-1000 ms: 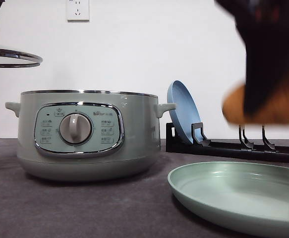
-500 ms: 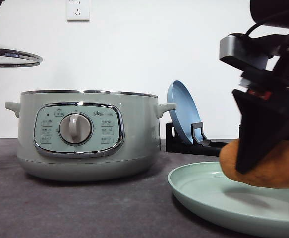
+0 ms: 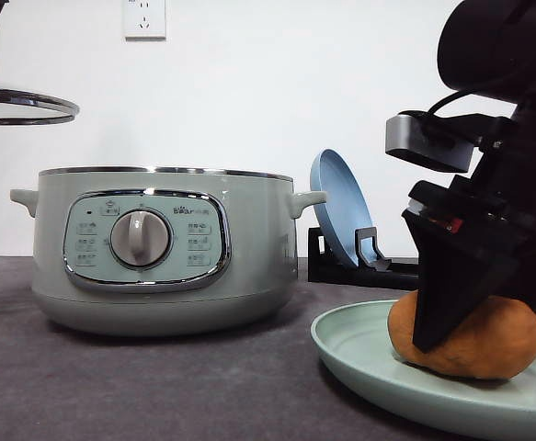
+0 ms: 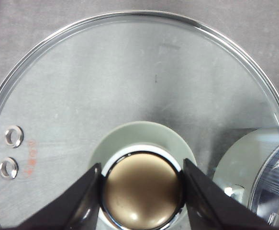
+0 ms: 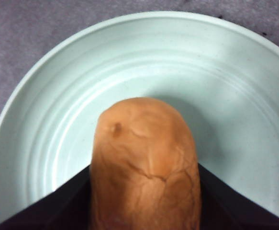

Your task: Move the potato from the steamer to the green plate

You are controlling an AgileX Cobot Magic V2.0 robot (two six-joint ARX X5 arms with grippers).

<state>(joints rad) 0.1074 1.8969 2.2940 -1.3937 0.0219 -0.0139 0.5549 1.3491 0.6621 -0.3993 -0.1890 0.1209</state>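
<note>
The orange-brown potato (image 3: 488,344) sits low in the pale green plate (image 3: 359,344) at the front right and seems to rest on its floor. My right gripper (image 3: 461,322) is shut on the potato, black fingers down both sides. From the right wrist, the potato (image 5: 144,158) stands between the fingers over the green plate (image 5: 225,86). The sage-green steamer (image 3: 249,248) stands uncovered left of centre. Its glass lid (image 3: 19,103) hangs high at the far left. My left gripper (image 4: 141,201) is shut on the knob of the glass lid (image 4: 129,72).
A blue plate (image 3: 339,207) leans upright in a black dish rack (image 3: 415,276) behind the green plate. The dark grey tabletop (image 3: 157,386) stretches in front of the steamer. A wall socket (image 3: 144,16) sits high on the white wall.
My right gripper has come down with the potato, from well above the green plate to its floor. The left arm and the lid have stayed still.
</note>
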